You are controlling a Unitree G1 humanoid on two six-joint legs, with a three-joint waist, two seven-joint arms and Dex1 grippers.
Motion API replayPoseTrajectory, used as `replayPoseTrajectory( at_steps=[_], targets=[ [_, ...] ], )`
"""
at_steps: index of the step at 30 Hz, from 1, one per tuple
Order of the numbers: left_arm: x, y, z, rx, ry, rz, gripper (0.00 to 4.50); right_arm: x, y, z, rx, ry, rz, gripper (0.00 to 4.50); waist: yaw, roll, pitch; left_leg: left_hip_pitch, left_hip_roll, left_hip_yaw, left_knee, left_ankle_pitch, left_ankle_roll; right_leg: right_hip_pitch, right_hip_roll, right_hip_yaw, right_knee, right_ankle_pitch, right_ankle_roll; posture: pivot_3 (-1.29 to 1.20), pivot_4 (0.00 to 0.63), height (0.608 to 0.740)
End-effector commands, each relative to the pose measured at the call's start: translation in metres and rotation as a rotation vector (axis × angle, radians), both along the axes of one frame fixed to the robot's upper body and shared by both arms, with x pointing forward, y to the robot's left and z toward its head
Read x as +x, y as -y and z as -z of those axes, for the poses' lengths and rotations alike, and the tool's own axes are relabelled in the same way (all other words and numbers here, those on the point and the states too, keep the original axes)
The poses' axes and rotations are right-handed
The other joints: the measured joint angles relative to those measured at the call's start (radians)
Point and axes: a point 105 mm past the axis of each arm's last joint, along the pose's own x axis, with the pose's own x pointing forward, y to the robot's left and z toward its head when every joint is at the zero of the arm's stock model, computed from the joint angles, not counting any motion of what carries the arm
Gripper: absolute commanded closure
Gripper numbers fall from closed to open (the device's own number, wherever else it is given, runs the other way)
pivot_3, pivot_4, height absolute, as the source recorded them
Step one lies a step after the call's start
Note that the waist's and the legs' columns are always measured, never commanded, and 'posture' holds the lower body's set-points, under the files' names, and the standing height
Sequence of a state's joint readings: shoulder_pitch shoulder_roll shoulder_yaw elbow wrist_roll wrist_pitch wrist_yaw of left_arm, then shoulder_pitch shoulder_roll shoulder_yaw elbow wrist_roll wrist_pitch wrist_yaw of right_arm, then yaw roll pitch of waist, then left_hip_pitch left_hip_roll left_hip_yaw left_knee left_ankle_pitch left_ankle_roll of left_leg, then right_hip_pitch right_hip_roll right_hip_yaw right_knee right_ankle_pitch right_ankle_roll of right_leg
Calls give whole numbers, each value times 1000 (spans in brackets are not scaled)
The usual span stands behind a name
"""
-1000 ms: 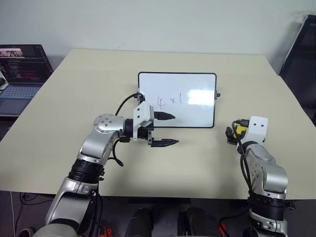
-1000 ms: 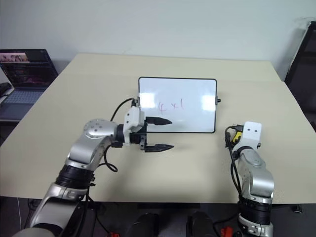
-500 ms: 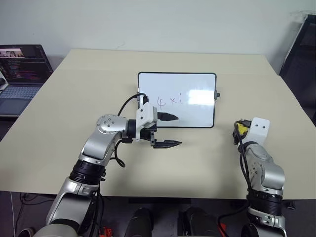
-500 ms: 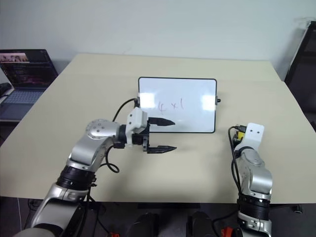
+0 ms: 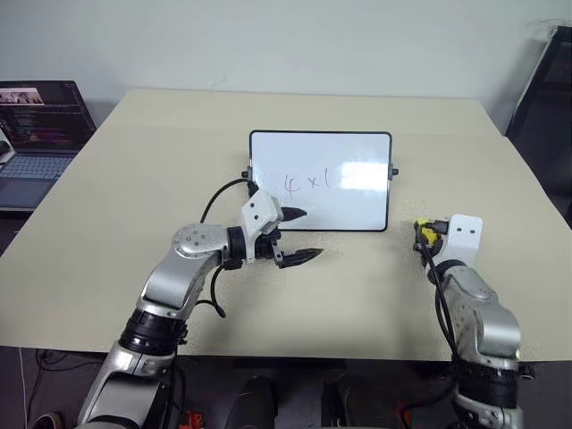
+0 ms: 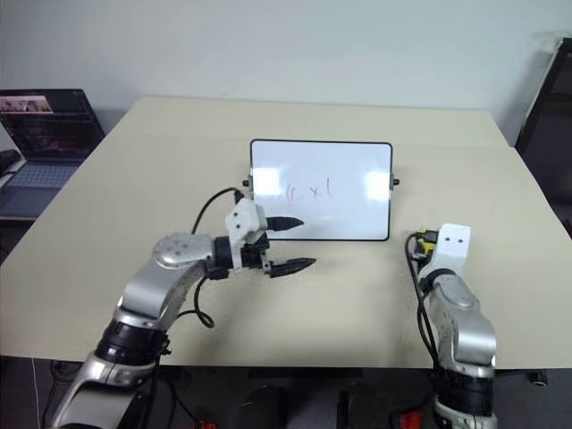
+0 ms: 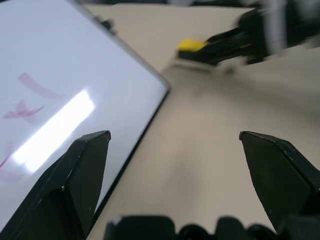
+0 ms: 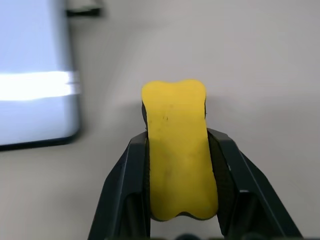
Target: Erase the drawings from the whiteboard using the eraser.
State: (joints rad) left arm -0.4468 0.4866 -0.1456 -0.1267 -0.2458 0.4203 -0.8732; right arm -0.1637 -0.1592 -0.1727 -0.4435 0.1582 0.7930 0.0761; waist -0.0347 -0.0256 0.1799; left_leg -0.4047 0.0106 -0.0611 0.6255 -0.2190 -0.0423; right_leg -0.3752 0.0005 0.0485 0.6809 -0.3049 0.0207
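Observation:
The whiteboard (image 5: 357, 201) stands at the table's middle, with the thin drawings (image 5: 307, 182) left of its centre. My left gripper (image 5: 308, 234) hovers open in front of the board's lower left corner, one finger before the board and one above the table. In the left wrist view the board's corner (image 7: 60, 75) lies ahead of the wide-open fingers (image 7: 75, 185). My right gripper (image 5: 424, 234) is to the right of the board, shut on the yellow eraser (image 8: 177, 150), which sticks out past the fingertips. The eraser (image 7: 192, 45) shows across the table.
The beige table (image 5: 134, 179) has free room around the board. An open laptop (image 5: 40, 125) sits on a separate surface off the far left. A dark object (image 5: 545, 107) stands beyond the table's right edge.
My right gripper has shut on the eraser and barely moved. My left gripper has sunk a little and turned, still open.

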Motion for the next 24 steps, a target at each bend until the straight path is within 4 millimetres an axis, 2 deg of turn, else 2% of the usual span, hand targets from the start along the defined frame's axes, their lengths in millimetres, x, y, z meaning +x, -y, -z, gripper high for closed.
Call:
replayPoseTrajectory(
  at_steps=[1, 4, 9, 15, 19, 24],
  targets=[
    [2, -7, -16, -37, 53, -102, 0, -16, -38, -40, -42, 135, -232, 3304, -1, 0, 0, 0, 0, 0, 0, 0, 0, 0, 0, 0, 0, 0, 0, 0, 150, 740],
    [13, -18, -15, -12, 69, -215, 0, -20, -55, -51, -99, 148, -347, 3304, 2, 0, 0, 0, 0, -3, 2, 0, 0, 2, 0, -2, 0, -2, 4, 0, 150, 740],
    [23, -23, -16, 12, 71, -306, 0, -10, -84, -66, -179, 158, -499, 3304, 1, 0, 0, 1, 0, -3, 3, 0, 0, 2, 0, -1, 0, -2, 5, 0, 150, 740],
    [28, -28, -16, 46, 62, -351, 0, 26, -111, -73, -297, 164, -563, 3304, 2, 0, 0, 0, 0, -3, 2, 0, 0, 1, 0, -2, 0, 0, 0, 0, 150, 740],
    [27, -27, -17, 62, 69, -341, 0, 52, -116, -70, -385, 148, -576, 3304, 2, 0, 0, 0, -1, -3, 2, 0, 0, 1, -1, -2, 0, 0, 0, 0, 150, 740],
    [27, -27, -20, 66, 80, -341, 0, 81, -121, -82, -395, 174, -546, 3305, 2, 0, 0, -2, -1, -3, 2, 0, 0, 0, -1, -3, 0, 1, 0, 0, 150, 740]
  ],
)
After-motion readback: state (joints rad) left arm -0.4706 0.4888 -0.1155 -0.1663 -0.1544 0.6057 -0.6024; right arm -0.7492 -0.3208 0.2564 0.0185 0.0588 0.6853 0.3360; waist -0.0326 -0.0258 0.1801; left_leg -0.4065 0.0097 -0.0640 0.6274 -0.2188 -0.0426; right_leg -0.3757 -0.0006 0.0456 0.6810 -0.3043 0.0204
